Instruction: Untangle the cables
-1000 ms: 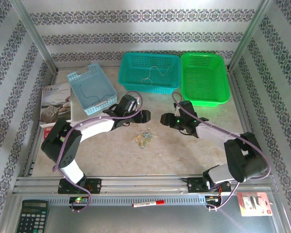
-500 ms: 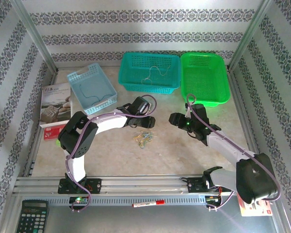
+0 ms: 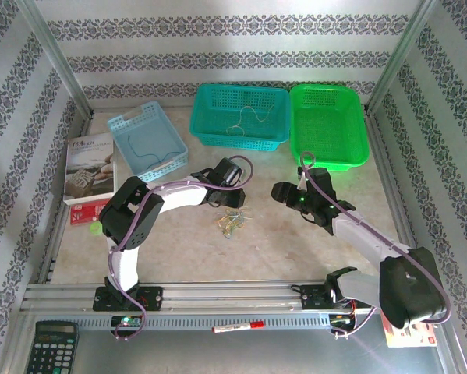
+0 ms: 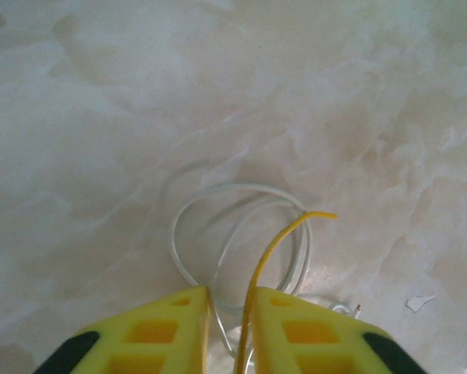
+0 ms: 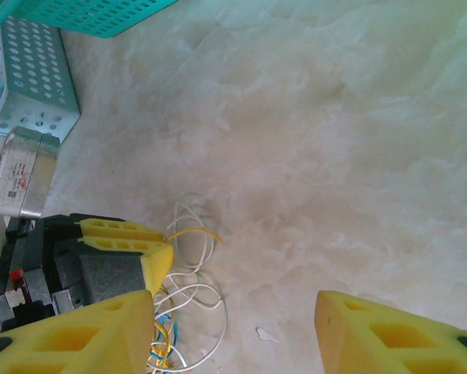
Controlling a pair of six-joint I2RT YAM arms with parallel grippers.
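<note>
With a yellow strand and a white one between its nearly closed, hollow-celled yellow plastic fingers [image 4: 163, 335], the left gripper [image 4: 229, 294] sat low over the small clump of thin blue, white and yellow cables [image 3: 231, 220], whose white loops curled limply on the table. The right gripper [image 5: 233, 319] hung near the clump, its blocky yellow fingers [image 5: 397, 335] spread wide. Beneath lay the smooth, cream marbled tabletop [image 3: 186, 245]; striped, ornamented wallpaper [image 3: 217, 62] enclosed it.

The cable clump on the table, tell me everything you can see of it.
The cables are a small loose clump of very thin wires, white, yellow and blue, lying in loops on the marbled table. A white loop and a yellow strand run between the nearly closed fingers of the left hand.
</note>
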